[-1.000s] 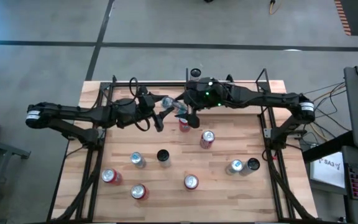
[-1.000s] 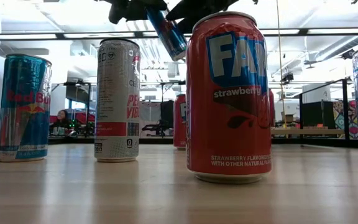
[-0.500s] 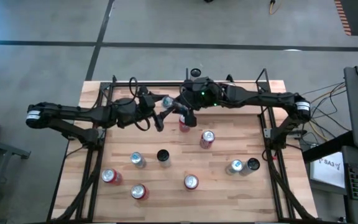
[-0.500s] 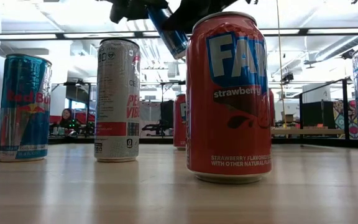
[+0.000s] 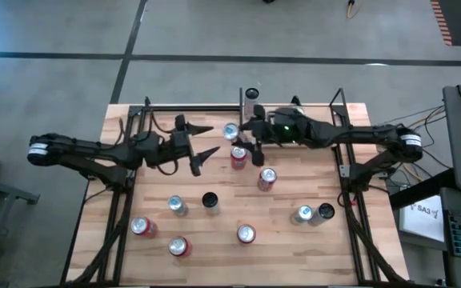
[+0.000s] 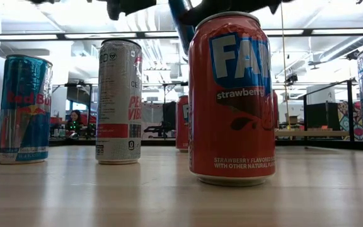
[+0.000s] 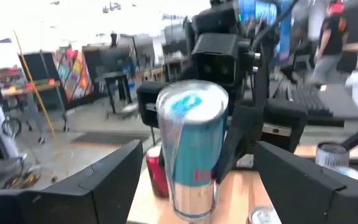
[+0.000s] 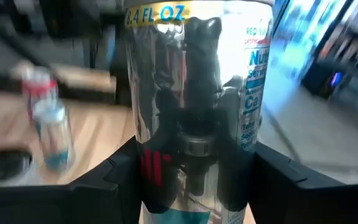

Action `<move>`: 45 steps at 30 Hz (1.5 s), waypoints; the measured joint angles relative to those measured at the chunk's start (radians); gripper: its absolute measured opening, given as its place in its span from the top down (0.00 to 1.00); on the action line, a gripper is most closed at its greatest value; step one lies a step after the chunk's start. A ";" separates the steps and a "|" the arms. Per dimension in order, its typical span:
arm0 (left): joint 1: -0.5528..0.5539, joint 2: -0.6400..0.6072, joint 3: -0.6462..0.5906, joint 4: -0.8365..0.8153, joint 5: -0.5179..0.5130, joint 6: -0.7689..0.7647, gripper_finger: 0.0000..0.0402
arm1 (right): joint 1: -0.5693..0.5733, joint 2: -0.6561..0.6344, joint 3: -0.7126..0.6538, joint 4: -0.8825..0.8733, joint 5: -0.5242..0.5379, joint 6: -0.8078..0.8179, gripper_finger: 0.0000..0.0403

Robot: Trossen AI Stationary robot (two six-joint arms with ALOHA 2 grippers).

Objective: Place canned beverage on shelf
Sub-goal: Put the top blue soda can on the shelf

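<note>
Since the earlier frame, the slim blue-and-silver Red Bull can [image 5: 230,132] had been passed from the left tool [image 5: 199,142] to the right tool [image 5: 249,138] and brought upright. From the bench-level camera, a red Fanta strawberry can [image 6: 232,98] was seen nearest, with a white-and-red slim can [image 6: 118,101] and a standing Red Bull can [image 6: 23,109] behind it on the bench [image 5: 294,248]. Farther back, above the bench's rear part, the left tool was found released, its fingers spread wide and clear of the can. The right tool was clenched on the handed-over can, held in the air just beside a red can [image 5: 238,158]. The shelf could not be made out clearly.
</note>
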State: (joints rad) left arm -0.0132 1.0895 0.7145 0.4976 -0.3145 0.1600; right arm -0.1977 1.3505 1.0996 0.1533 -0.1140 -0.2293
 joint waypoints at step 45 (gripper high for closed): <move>0.040 0.411 0.039 0.409 0.035 0.114 0.22 | 0.043 0.007 -0.125 0.402 0.002 0.063 0.50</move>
State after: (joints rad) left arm 0.0273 1.5009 0.7532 0.9062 -0.2790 0.2736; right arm -0.1547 1.3575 0.9745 0.5552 -0.1123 -0.1665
